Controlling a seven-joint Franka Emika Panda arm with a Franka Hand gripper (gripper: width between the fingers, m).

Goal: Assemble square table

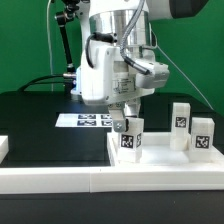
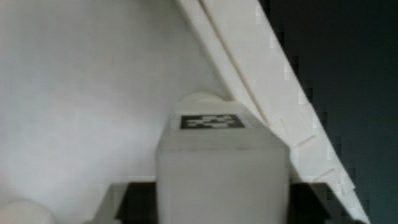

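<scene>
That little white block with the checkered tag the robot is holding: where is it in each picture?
Exterior view: the leg block sits low in the centre, pinched in the fingers above the square top.
Wrist view: it fills the lower middle.
Shared landmark: the block's black-and-white tag.

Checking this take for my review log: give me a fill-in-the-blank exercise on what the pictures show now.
The leg block between the jaws carries a black-and-white ___. The marker board lies toward the exterior view's ___ of the gripper. Well away from the gripper, ___ more leg blocks stand upright at the exterior view's right.
Missing words: tag; left; two.
</scene>
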